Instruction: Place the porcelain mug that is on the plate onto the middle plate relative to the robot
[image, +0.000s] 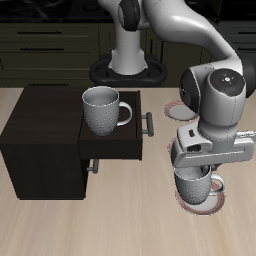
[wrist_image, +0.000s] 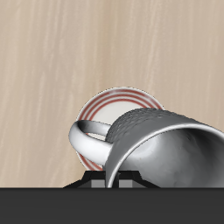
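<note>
Fingers of the gripper (image: 196, 170) are closed on the porcelain mug (image: 192, 182), held at its rim just above a red-rimmed plate (image: 214, 201) near the table's front edge. Whether the mug's base touches that plate cannot be told. In the wrist view the mug (wrist_image: 153, 140) appears tilted, handle (wrist_image: 87, 136) outward. Risk: a rim-only grip may let it swing or slip. Another plate (image: 178, 108) lies farther back; a second mug (image: 102, 108) stands in the dark cabinet's open drawer.
</note>
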